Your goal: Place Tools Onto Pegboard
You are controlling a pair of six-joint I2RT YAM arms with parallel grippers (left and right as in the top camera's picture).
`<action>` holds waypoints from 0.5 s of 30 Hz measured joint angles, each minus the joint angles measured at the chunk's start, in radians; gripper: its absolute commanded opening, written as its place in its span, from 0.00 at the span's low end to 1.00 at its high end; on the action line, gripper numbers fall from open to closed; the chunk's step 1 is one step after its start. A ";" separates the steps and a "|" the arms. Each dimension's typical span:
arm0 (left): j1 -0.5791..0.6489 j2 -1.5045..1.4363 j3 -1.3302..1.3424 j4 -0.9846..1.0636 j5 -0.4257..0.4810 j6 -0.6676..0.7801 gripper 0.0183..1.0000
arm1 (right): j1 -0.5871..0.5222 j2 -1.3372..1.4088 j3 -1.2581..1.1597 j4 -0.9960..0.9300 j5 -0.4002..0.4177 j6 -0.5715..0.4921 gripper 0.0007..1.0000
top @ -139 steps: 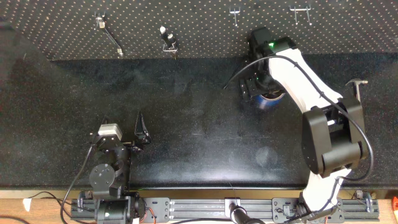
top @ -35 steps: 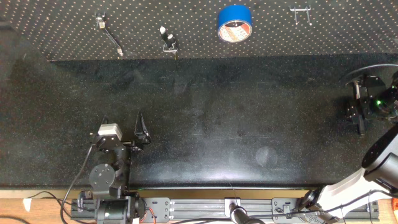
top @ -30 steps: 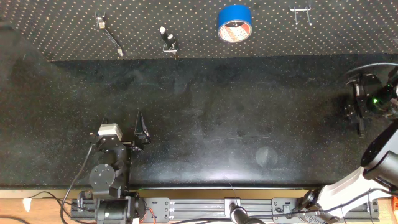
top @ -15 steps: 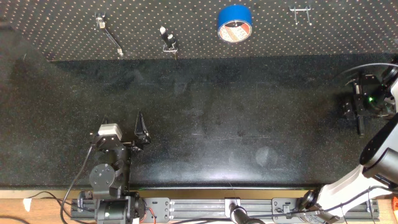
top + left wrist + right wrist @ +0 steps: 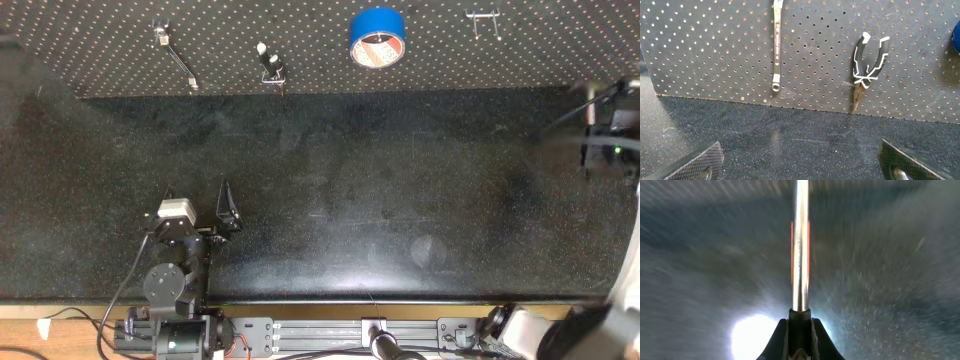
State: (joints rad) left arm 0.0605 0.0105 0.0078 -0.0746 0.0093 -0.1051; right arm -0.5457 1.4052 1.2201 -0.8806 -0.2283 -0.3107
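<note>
**A:** Where's the hammer?

**B:** It's in the right end effector, out at the far right edge of the worktop, close to the pegboard. The fingers are pinched narrow on the black grip of the hammer. Its shiny shaft runs straight out away from them. The head is too blurred to make out.

**A:** And the other arm?

**B:** The left end effector sits just beside its own base, at the near left of the worktop. Its fingers are spread wide and it faces the pegboard.

**A:** What hangs on the board?

**B:** From left to right, first there's a wrench hanging straight down. Next come pliers with black-and-white handles up and the tip down at the board's lower edge. Then there's a blue tape roll, and a metal hook farther right.
</note>
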 measured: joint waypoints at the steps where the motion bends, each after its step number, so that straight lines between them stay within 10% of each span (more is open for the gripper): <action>1: 0.000 0.000 0.000 0.000 0.000 0.000 1.00 | 0.045 -0.094 0.002 0.003 -0.014 0.044 0.07; 6: 0.000 0.000 0.000 0.000 0.000 0.000 1.00 | 0.399 -0.299 0.004 0.163 -0.063 0.214 0.07; 15: 0.000 0.000 0.000 0.000 0.001 0.000 1.00 | 0.496 -0.148 0.004 0.185 -0.063 0.254 0.08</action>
State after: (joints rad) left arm 0.0605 0.0109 0.0078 -0.0746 0.0101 -0.1051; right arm -0.0502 1.2568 1.2240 -0.6952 -0.2909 -0.0566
